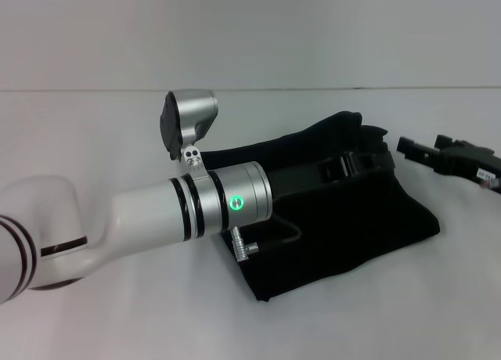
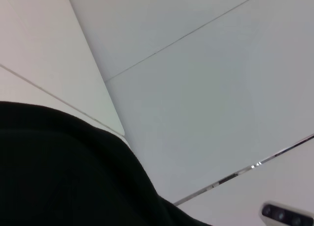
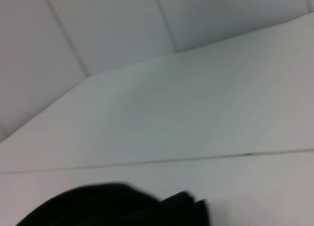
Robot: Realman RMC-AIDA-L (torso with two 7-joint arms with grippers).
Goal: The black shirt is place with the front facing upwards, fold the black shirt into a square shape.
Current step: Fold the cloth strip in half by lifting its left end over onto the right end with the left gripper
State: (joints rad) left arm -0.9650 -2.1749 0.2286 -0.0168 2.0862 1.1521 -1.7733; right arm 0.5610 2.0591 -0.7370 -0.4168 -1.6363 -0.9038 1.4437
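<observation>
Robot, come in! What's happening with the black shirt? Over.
Left gripper over the black shirt, mid-table. Right gripper beside its far right edge. Shirt bunched, not square yet.

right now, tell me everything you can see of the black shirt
The plain black cloth shirt lies on the white table as a bunched, partly folded heap, no lettering or label showing. Its far edge rises in a soft ridge; the near-left corner lies flat. The left pincer reaches over it from the left, right against the cloth, so whether it grips is unclear. The right pincer sits just beyond its far-right edge.
</observation>
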